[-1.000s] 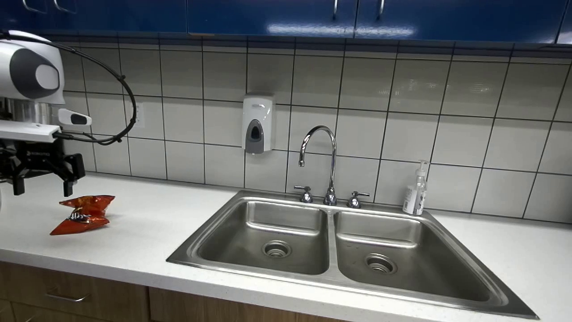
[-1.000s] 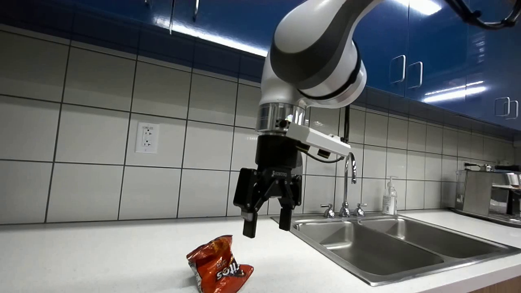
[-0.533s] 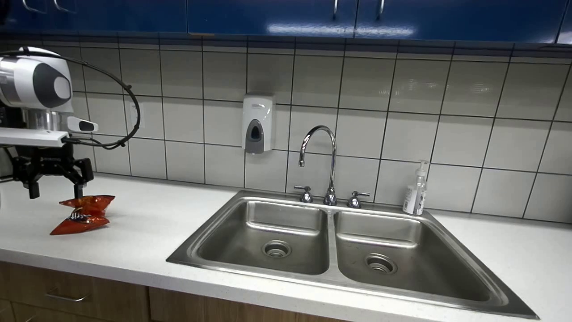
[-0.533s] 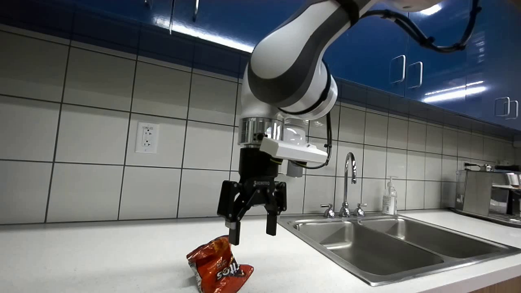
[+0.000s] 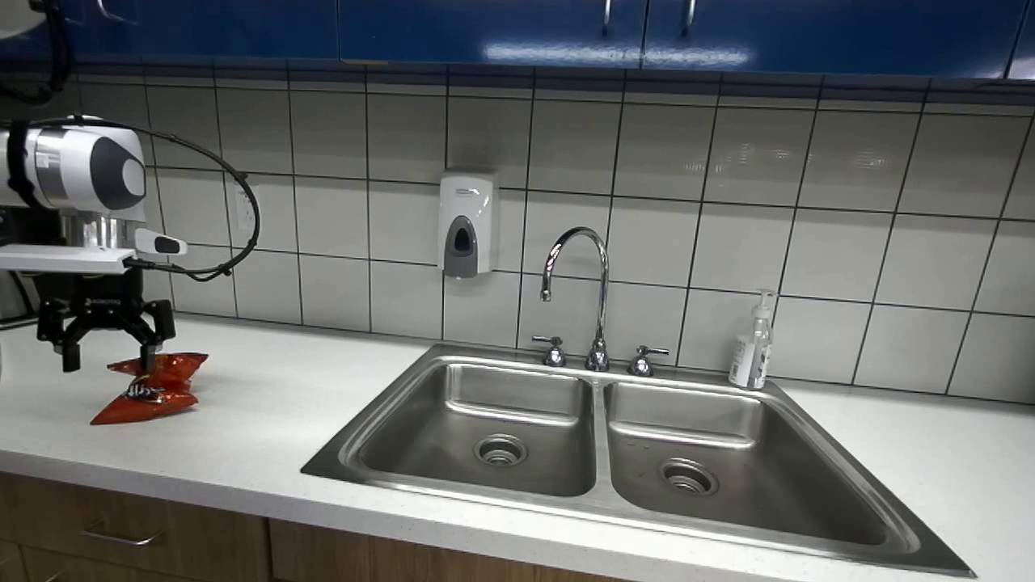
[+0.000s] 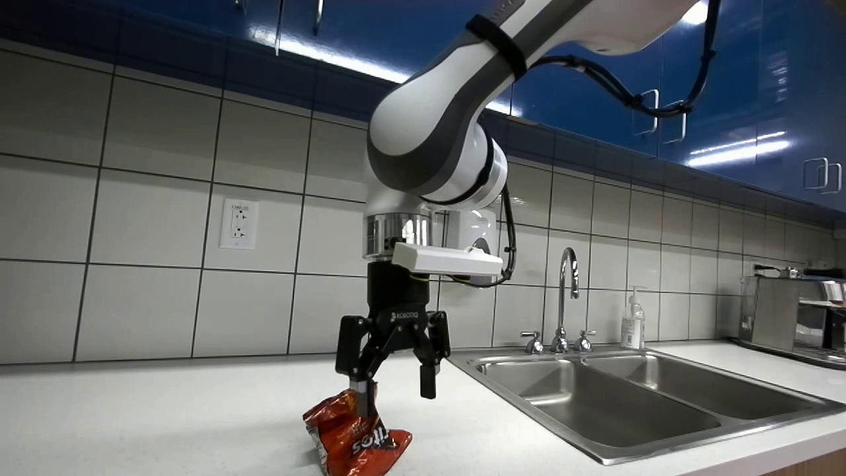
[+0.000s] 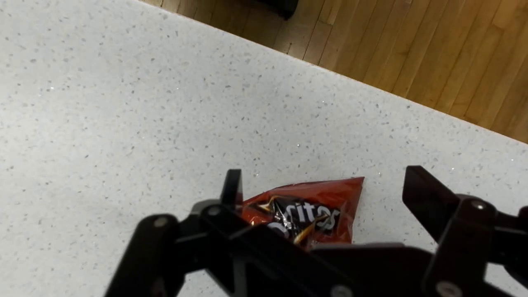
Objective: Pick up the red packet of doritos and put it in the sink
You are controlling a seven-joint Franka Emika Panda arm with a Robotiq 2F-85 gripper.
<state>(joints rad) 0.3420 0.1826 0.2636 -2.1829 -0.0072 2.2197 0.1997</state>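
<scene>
- Red packet [image 6: 350,446]: one, crumpled foil, white lettering on a dark patch; sits on the counter [image 5: 275,388], apart from the sink [image 5: 601,453], to picture left of it in both exterior views.
- Gripper [image 6: 396,403]: black, pointing down, fingers spread wide apart. In the wrist view the packet shows between the fingers, nearer the one at picture left; in an exterior view that side's finger overlaps the packet's upper part. Whether they touch cannot be told.
- Arm [image 6: 423,132]: white and grey, bent downward above the counter.
- Sink: steel, two bowls, one round drain in each.
- Tap [image 5: 603,283]: chrome, curved neck, at the sink's back edge; one handle [image 5: 554,356] either side.
- Pump bottle [image 5: 752,352]: clear, upright, back corner of the sink.
- Dispenser [image 5: 466,222]: white and grey, on the tiled wall [image 5: 323,210].
- Outlet [image 6: 238,224]: white, same wall.
- Appliance [image 6: 780,314]: boxy, metal, on the counter beyond the sink.
- Cupboards [image 5: 485,32]: blue, overhead.
- Drawers [image 5: 137,505]: wooden, below.
- Floor [image 7: 433,62]: wooden boards.
</scene>
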